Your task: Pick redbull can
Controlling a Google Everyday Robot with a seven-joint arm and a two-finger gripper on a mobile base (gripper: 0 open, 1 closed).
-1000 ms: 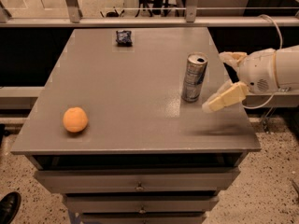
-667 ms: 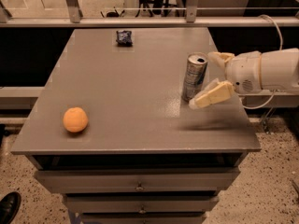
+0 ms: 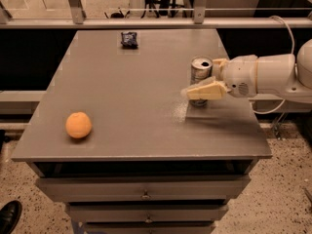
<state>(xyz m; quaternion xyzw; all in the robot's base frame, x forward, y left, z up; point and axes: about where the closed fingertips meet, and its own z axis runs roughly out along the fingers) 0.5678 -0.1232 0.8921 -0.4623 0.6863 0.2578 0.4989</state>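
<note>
The can (image 3: 200, 68) stood upright near the right edge of the table (image 3: 122, 111), between the spread fingers of the gripper (image 3: 204, 78), which should, I think, close slowly around its middle so it did not tip.

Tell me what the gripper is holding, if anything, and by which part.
Cannot be told. The cream gripper sits around the middle of the tall slim silver-and-blue metal can, which stands upright on the grey table; no firm hold shows.
</note>
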